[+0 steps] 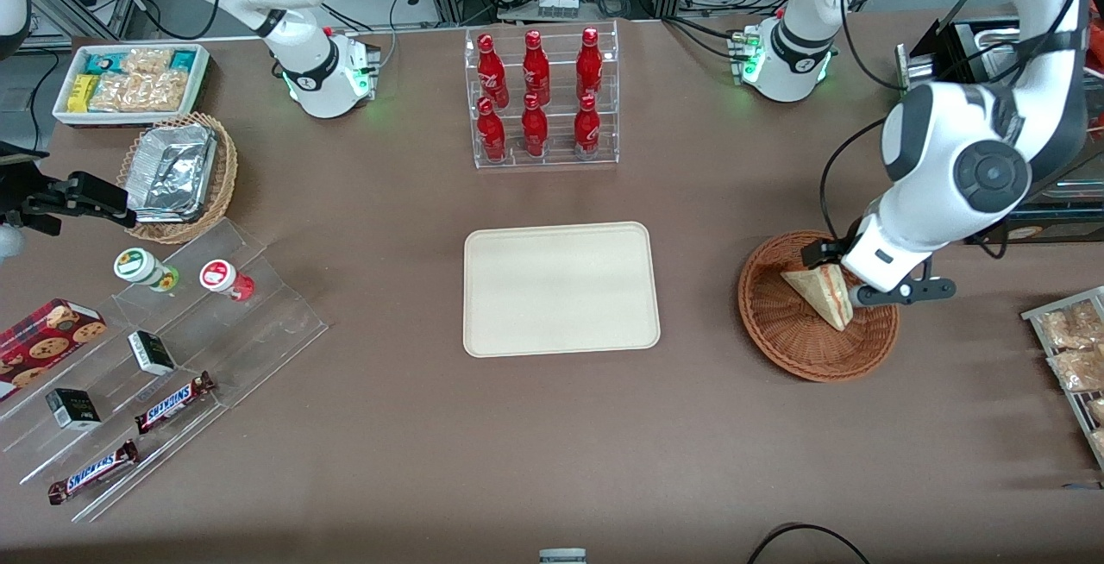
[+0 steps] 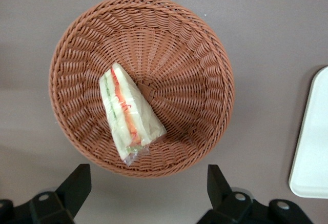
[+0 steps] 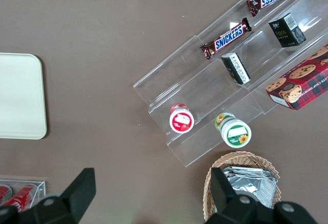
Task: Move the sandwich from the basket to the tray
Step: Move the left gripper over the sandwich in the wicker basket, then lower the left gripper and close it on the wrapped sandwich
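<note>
The sandwich (image 1: 819,292) (image 2: 130,114), a wrapped pale wedge with red and green filling, lies in the reddish-brown wicker basket (image 1: 793,340) (image 2: 195,80), off its centre. My gripper (image 1: 862,275) (image 2: 147,175) hangs above the basket, over the rim that is farther from the front camera. It is open, its black fingers (image 2: 77,183) spread wide with nothing between them and clear of the sandwich. The cream tray (image 1: 561,288) (image 2: 312,142) (image 3: 18,96) lies flat and bare at the table's middle, beside the basket toward the parked arm's end.
A clear rack of red bottles (image 1: 542,98) stands farther from the front camera than the tray. A rack of snack packets (image 1: 1074,348) sits at the working arm's end. A foil-filled tan basket (image 1: 177,172), a white bin (image 1: 129,81) and an acrylic stand (image 1: 164,357) lie toward the parked arm's end.
</note>
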{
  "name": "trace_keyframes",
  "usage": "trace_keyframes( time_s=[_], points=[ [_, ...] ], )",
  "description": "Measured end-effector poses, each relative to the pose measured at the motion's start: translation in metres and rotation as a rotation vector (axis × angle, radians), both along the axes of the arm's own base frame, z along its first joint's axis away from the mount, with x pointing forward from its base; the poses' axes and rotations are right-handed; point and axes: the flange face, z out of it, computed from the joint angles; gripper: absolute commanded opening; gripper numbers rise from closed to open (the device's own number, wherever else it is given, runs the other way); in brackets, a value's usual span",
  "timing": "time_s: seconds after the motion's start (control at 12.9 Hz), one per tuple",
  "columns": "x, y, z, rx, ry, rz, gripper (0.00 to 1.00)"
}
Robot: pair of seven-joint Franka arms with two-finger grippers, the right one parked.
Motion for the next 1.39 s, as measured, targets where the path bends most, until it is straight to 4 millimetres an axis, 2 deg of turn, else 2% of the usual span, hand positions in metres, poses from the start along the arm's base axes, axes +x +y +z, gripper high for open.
trace_keyframes(
  time_s=[0.39, 0.77, 1.08, 1.39],
  points=[
    [-0.006, 0.004, -0.035, 0.010, -0.019, 0.127, 1.00],
    [-0.010, 0.010, -0.044, 0.056, -0.025, 0.385, 1.00],
    [-0.018, 0.039, -0.056, 0.058, -0.084, 0.472, 1.00],
    [-0.025, 0.041, -0.069, 0.051, -0.115, 0.561, 1.00]
  ],
)
